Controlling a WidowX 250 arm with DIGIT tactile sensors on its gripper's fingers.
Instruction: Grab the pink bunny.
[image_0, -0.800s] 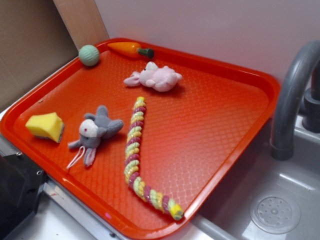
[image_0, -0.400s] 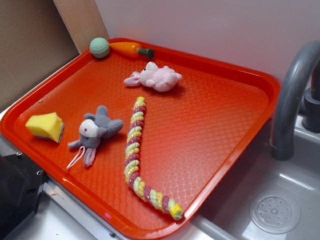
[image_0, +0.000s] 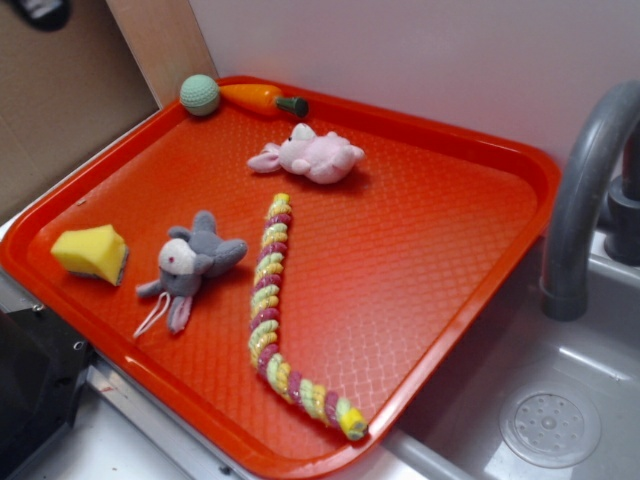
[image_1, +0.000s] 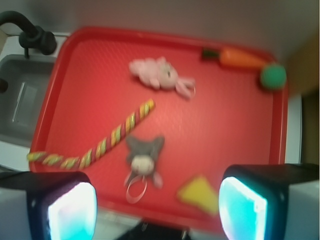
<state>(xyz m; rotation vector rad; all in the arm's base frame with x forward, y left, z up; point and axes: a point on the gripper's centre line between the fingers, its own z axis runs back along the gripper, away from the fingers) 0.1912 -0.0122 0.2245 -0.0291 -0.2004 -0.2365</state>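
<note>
The pink bunny (image_0: 310, 153) lies on its side at the back middle of the orange tray (image_0: 500, 230). In the wrist view the bunny (image_1: 159, 74) is far ahead near the tray's far side. My gripper (image_1: 157, 210) is open and empty, its two pads (image_1: 72, 212) wide apart, high above the tray's near edge over the grey plush toy (image_1: 144, 156). In the exterior view only a dark bit of the gripper (image_0: 40, 10) shows at the top left corner.
On the tray are a grey plush animal (image_0: 190, 263), a yellow sponge wedge (image_0: 90, 252), a striped rope toy (image_0: 272, 300), a toy carrot (image_0: 258, 98) and a green ball (image_0: 199, 94). A sink (image_0: 560, 400) with a grey faucet (image_0: 585, 190) lies to the right.
The green ball has rolled back and right, next to the carrot. A dark part of the gripper has come into the exterior view's top left corner.
</note>
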